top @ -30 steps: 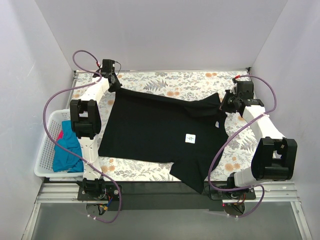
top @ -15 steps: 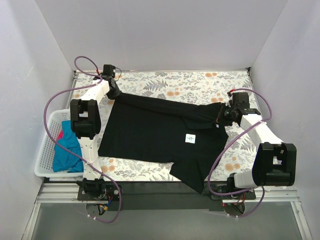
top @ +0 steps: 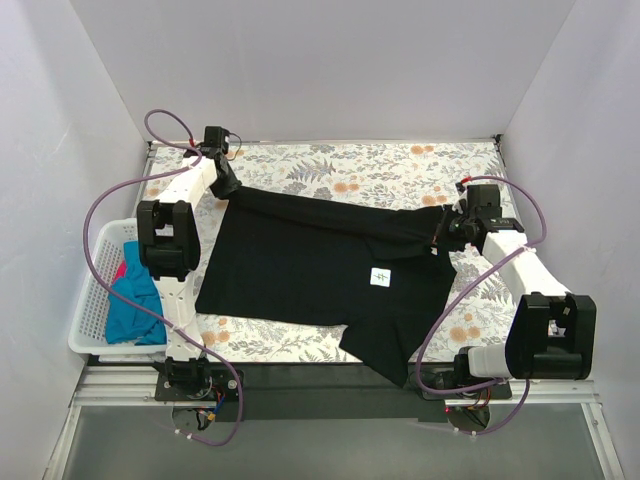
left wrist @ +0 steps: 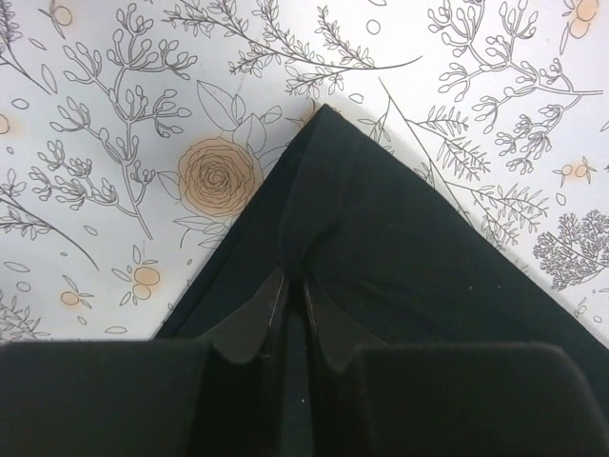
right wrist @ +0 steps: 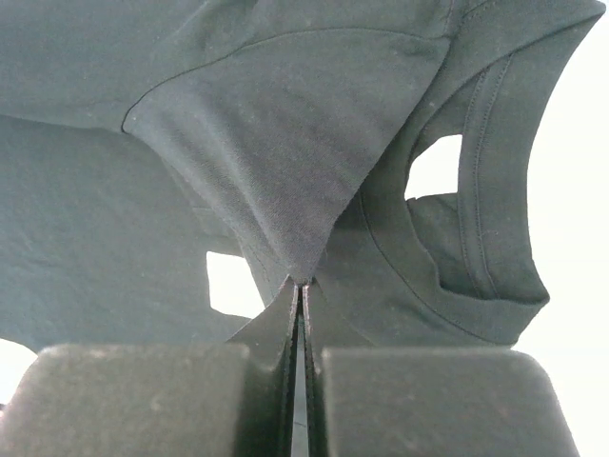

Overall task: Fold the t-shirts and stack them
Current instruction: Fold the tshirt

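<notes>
A large black t-shirt (top: 310, 270) lies spread on the floral table, a white label on it. Its far edge is lifted and stretched between my two grippers. My left gripper (top: 226, 183) is opening slightly on the shirt's far-left corner (left wrist: 328, 190), pinching black cloth (left wrist: 293, 278). My right gripper (top: 447, 228) is shut on the shirt near the collar and right shoulder (right wrist: 303, 279), holding the cloth off the table. A teal-blue t-shirt (top: 133, 300) and a bit of pink-red cloth (top: 121, 270) lie in the basket at the left.
A white lattice basket (top: 96, 290) sits off the table's left edge. The floral table top (top: 380, 170) shows beyond the shirt. White walls close in on the left, back and right. Purple cables loop from both arms.
Both grippers have drawn the shirt's far edge toward the near side, the right more than the left; the fold line now sits lower on the table. The right grip stays shut; the left is opening slightly.
</notes>
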You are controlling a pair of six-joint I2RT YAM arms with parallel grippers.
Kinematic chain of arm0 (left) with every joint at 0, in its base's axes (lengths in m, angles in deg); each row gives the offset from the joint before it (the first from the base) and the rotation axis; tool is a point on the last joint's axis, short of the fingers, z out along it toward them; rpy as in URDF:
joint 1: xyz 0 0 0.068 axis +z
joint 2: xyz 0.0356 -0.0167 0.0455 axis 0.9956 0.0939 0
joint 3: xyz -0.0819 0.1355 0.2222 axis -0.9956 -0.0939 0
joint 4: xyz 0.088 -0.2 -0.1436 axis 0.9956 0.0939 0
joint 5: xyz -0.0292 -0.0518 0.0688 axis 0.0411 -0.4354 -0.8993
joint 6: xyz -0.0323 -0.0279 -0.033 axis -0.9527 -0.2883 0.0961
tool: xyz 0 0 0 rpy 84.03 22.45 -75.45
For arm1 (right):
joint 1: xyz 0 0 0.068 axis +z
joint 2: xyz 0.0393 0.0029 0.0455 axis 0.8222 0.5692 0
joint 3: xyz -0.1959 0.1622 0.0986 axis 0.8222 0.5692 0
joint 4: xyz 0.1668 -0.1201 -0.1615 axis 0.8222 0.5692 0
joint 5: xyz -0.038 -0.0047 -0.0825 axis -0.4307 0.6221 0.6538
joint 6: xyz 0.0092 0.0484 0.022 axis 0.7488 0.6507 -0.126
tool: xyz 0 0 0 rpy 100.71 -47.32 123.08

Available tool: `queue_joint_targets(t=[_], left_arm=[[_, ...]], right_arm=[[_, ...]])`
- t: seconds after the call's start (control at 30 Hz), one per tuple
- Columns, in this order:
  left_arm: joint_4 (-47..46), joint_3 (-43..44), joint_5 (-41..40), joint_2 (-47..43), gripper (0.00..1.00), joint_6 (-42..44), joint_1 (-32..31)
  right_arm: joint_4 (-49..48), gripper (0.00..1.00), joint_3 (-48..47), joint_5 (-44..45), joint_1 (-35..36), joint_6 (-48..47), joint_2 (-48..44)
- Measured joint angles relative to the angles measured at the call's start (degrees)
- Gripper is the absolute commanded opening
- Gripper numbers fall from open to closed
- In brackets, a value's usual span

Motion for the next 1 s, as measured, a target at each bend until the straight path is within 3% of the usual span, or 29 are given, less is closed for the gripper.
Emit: queue_joint_targets(t=[0.4, 0.93, 1.0], left_arm=[[4.0, 1.6, -0.7, -0.2, 0.09, -0.1, 0.0], [1.9, -8.8, -1.4, -0.6, 0.11, -3.0, 0.1], [1.6, -8.8, -1.5, -0.6, 0.11, -3.3, 0.2]], right_arm=[[2.2, 0.01, -0.4, 0.8, 0.0, -0.4, -2.7], [1.7, 0.01, 2.8, 4.0, 0.0, -1.2, 2.6], [1.5, 0.1, 2.9, 4.1, 0.0, -1.2, 3.3]])
